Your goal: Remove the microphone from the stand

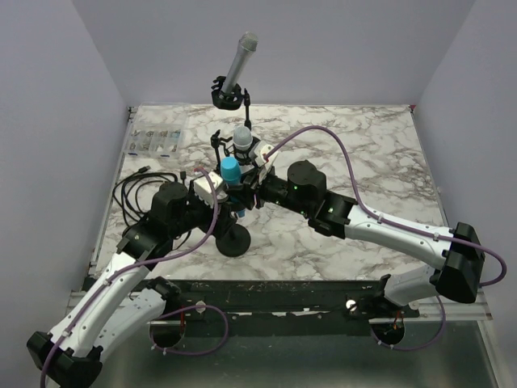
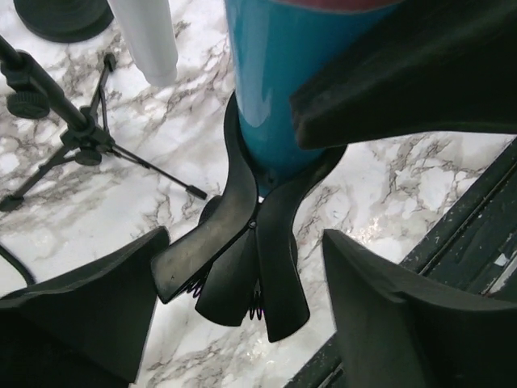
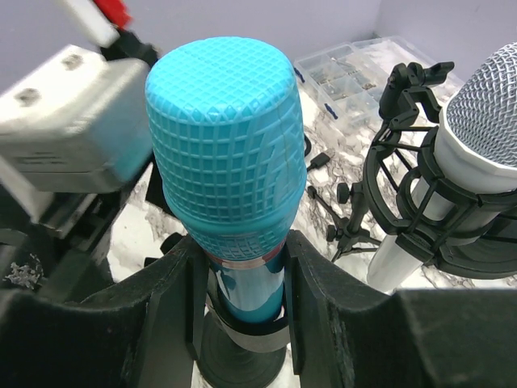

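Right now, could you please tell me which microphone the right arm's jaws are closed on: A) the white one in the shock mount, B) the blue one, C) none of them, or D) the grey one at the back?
B: the right wrist view shows the right arm's jaws pressing both sides of the blue microphone just below its head, while the white microphone sits apart in its shock mount.

The microphone (image 3: pixel 222 153) is shown in turquoise, its head embossed with a diamond grid and ringed below by a red band. The clip (image 2: pixel 234 242) is seen black; the table (image 1: pixel 388 145), white marble veined grey.
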Action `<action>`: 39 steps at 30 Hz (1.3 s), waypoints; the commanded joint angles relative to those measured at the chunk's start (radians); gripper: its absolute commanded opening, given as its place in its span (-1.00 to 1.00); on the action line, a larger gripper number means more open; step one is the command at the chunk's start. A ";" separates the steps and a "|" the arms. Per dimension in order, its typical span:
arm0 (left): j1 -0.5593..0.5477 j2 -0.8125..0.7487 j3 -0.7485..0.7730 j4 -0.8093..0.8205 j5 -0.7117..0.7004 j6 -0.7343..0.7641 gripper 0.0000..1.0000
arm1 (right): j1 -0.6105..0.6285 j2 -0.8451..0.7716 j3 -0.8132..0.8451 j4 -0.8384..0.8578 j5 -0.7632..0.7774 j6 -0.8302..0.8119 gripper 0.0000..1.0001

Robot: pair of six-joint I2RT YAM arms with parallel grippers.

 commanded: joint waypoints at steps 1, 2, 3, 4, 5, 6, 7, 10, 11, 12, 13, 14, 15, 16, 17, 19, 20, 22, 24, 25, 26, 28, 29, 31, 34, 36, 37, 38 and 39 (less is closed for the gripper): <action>-0.001 0.045 0.029 -0.035 -0.030 0.015 0.21 | 0.004 -0.043 0.003 0.058 -0.013 0.003 -0.99; -0.001 0.053 0.033 -0.033 -0.029 0.021 -0.12 | 0.004 -0.043 0.002 0.061 -0.015 0.003 -0.99; -0.001 0.059 0.036 -0.037 -0.032 0.020 -0.72 | 0.005 -0.042 0.002 0.063 -0.015 0.004 -0.99; 0.000 0.064 0.036 -0.041 -0.053 0.016 -1.00 | 0.005 -0.042 0.004 0.064 -0.015 0.004 -0.99; 0.000 0.065 0.031 -0.040 -0.063 0.018 -1.00 | 0.005 -0.040 0.008 0.063 -0.015 0.005 -0.99; -0.001 0.065 0.030 -0.041 -0.064 0.017 -1.00 | 0.004 -0.040 0.014 0.061 -0.016 0.004 -0.99; 0.000 0.063 0.030 -0.041 -0.057 0.017 -1.00 | 0.004 -0.040 0.019 0.060 -0.017 0.004 -0.99; -0.001 0.041 0.023 -0.027 -0.055 0.018 -1.00 | 0.004 -0.042 0.036 0.062 -0.015 0.006 -0.99; 0.000 0.037 0.021 -0.027 -0.062 0.018 -1.00 | 0.004 -0.041 0.041 0.066 -0.014 0.007 -0.99; 0.000 0.034 0.020 -0.026 -0.066 0.018 -1.00 | 0.005 -0.042 0.048 0.067 -0.009 0.008 -0.99; -0.001 0.033 0.019 -0.025 -0.065 0.018 -1.00 | 0.004 -0.043 0.056 0.073 0.000 0.014 -0.99; -0.001 0.034 0.019 -0.026 -0.064 0.018 -1.00 | 0.004 -0.047 0.064 0.077 0.013 0.018 -0.99; -0.001 0.035 0.018 -0.026 -0.062 0.018 -1.00 | 0.003 -0.050 0.072 0.081 0.030 0.022 -0.99; 0.000 0.035 0.019 -0.026 -0.060 0.018 -1.00 | 0.004 -0.054 0.081 0.084 0.059 0.027 -0.99; -0.001 0.037 0.019 -0.028 -0.060 0.018 -1.00 | 0.003 -0.059 0.091 0.084 0.097 0.029 -0.99; -0.001 0.034 0.019 -0.026 -0.057 0.020 -1.00 | 0.004 -0.072 0.112 0.084 0.165 0.028 -0.99; -0.001 0.033 0.020 -0.024 -0.059 0.021 -1.00 | 0.005 -0.078 0.122 0.082 0.195 0.025 -0.99; -0.001 0.031 0.019 -0.022 -0.063 0.023 -1.00 | 0.004 -0.094 0.136 0.084 0.266 0.018 -0.99; -0.001 0.033 0.019 -0.022 -0.062 0.023 -1.00 | 0.004 -0.109 0.148 0.084 0.326 0.012 -0.99; -0.001 0.034 0.021 -0.023 -0.060 0.023 -1.00 | 0.004 -0.118 0.152 0.084 0.349 0.008 -0.99; -0.001 0.033 0.022 -0.024 -0.057 0.023 -1.00 | 0.004 -0.128 0.156 0.077 0.368 0.005 -0.99; -0.001 0.035 0.030 -0.032 -0.062 0.017 -0.85 | 0.004 -0.147 0.158 0.059 0.417 -0.004 -0.99; -0.001 0.034 0.032 -0.035 -0.064 0.015 -0.54 | 0.004 -0.158 0.150 0.052 0.440 -0.009 -0.99; 0.000 0.028 0.030 -0.036 -0.068 0.008 0.01 | 0.004 -0.188 0.126 0.046 0.476 -0.026 -0.99; 0.000 0.006 0.023 -0.027 -0.062 0.005 0.26 | 0.004 -0.236 0.077 0.026 0.528 -0.028 -0.99; -0.001 -0.007 0.021 -0.020 -0.054 0.006 0.32 | 0.004 -0.264 0.043 0.006 0.562 -0.060 -0.99; -0.001 -0.014 0.019 -0.018 -0.042 0.005 0.35 | 0.004 -0.277 0.028 -0.006 0.576 -0.061 -0.99; -0.001 -0.019 0.018 -0.014 -0.035 0.006 0.57 | 0.003 -0.284 0.013 -0.018 0.590 -0.061 -0.99; -0.001 -0.025 0.018 -0.011 -0.027 0.004 0.85 | 0.004 -0.291 0.002 -0.036 0.602 -0.057 -0.99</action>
